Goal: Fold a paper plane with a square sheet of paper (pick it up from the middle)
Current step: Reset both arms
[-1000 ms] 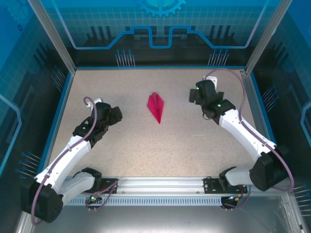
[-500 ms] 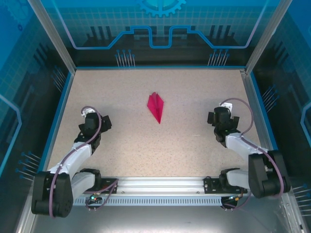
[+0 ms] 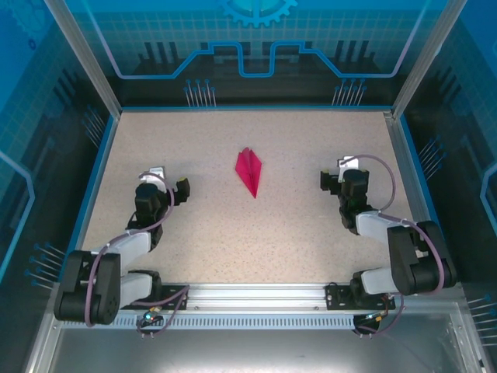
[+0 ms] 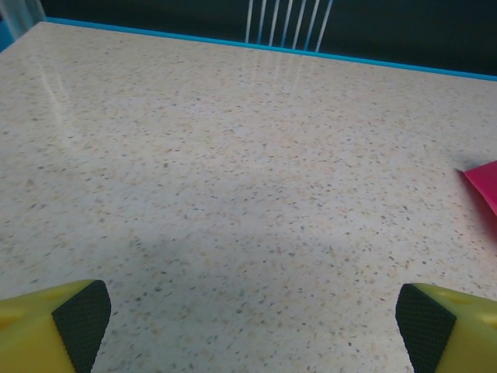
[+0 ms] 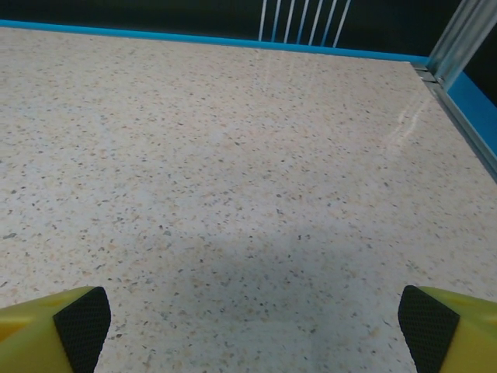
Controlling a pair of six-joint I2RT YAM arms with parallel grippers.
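The square sheet of paper lies folded into a slim magenta-pink paper plane (image 3: pixel 249 171) on the middle of the table, its point toward the near side. A corner of the plane (image 4: pixel 484 183) shows at the right edge of the left wrist view. My left gripper (image 3: pixel 166 182) is open, well to the left of the plane, with bare tabletop between its black pads (image 4: pixel 81 323). My right gripper (image 3: pixel 334 173) is open to the right of the plane and holds nothing. Its pads (image 5: pixel 426 323) stand wide apart over the table. Both arms are folded back close to their bases.
The speckled beige table (image 3: pixel 256 233) has a raised blue rim (image 3: pixel 248 109) along the far side and metal frame posts (image 5: pixel 463 35) at the corners. A metal rail (image 3: pixel 256 295) with the arm bases runs along the near edge.
Both arms have come down lower over the sides of the table and folded up. Both grippers stayed open. The paper plane has not moved.
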